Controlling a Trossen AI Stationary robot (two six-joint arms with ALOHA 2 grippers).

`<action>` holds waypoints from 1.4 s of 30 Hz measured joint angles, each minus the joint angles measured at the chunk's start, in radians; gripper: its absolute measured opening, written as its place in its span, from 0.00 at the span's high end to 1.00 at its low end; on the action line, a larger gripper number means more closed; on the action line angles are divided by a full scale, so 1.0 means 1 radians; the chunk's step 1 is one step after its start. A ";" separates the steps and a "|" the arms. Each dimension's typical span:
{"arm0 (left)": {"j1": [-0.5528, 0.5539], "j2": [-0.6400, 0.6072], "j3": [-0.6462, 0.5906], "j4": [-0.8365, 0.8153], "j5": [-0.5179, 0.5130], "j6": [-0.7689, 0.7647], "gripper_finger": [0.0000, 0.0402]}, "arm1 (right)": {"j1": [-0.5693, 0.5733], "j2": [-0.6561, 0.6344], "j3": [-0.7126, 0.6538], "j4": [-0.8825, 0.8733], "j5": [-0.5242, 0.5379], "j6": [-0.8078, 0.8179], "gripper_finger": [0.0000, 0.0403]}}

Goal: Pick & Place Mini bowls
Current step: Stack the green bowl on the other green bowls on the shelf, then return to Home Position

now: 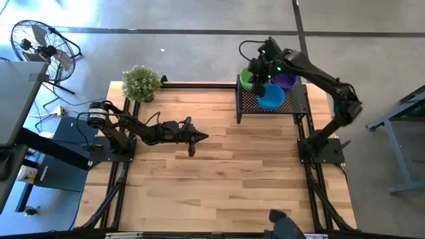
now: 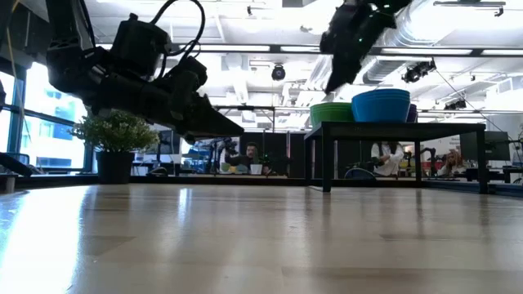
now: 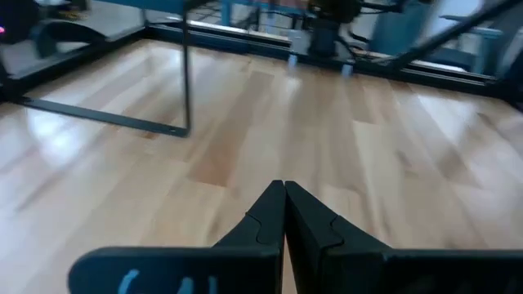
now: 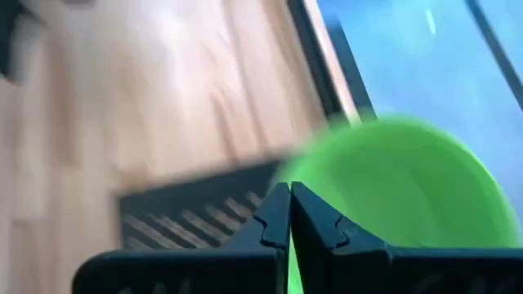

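Where the black mesh rack (image 1: 287, 103) stands at the worktop's (image 1: 226, 179) far right corner, green (image 1: 248, 79), blue (image 1: 271, 97) and purple mini bowls (image 1: 287, 81) sit stacked on it. Right pincer (image 4: 289, 193), clenched and empty, hovers above the green stack; left pincer (image 3: 283, 189), clenched, hangs over mid-worktop.

This is a robotics lab set in a large open-plan industrial hall. A wooden tabletop (image 1: 219, 179) on a black metal frame stands on a bare concrete floor (image 1: 186, 16), with a floor fan (image 1: 40, 43) and grey equipment benches (image 1: 16, 99) beside it. Looking level across the tabletop, the room behind shows a high ceiling with exposed ducts (image 2: 425, 37) and strip lights, tall windows (image 2: 37, 122), and people (image 2: 252, 155) seated at desks in the distance.
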 joint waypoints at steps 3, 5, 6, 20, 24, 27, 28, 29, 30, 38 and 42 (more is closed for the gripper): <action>0.000 -0.048 -0.040 0.015 0.018 0.000 1.00 | 0.017 -0.109 -0.179 0.223 -0.089 0.029 1.00; 0.000 -0.095 -0.071 0.022 0.015 0.006 1.00 | 0.040 -0.191 -0.319 0.381 -0.099 0.067 1.00; 0.001 -0.122 -0.090 0.015 0.014 0.011 1.00 | 0.056 -0.235 -0.385 0.464 -0.099 0.086 1.00; 0.001 -0.472 -0.245 -0.130 -0.036 0.062 1.00 | 0.403 -0.743 -1.103 1.227 0.141 0.312 1.00; 0.001 -0.562 -0.245 -0.220 -0.048 0.069 1.00 | 0.506 -0.848 -1.235 1.300 0.272 0.346 1.00; 0.001 -0.617 -0.245 -0.275 -0.048 0.071 1.00 | 0.574 -0.923 -1.297 1.305 0.345 0.359 1.00; 0.001 -0.633 -0.245 -0.294 -0.049 0.074 1.00 | 0.593 -0.948 -1.313 1.308 0.361 0.360 1.00; 0.001 -0.648 -0.246 -0.309 -0.049 0.085 1.00 | 0.610 -0.973 -1.329 1.307 0.373 0.360 1.00; 0.002 -0.663 -0.253 -0.316 -0.050 0.094 1.00 | 0.627 -0.998 -1.344 1.303 0.379 0.363 1.00; 0.134 -0.798 -0.341 -0.321 0.070 0.043 1.00 | 0.699 -1.193 -1.436 1.216 0.433 0.373 1.00; 0.190 -0.883 -0.361 -0.410 0.091 0.042 1.00 | 0.717 -1.288 -1.449 1.120 0.433 0.386 1.00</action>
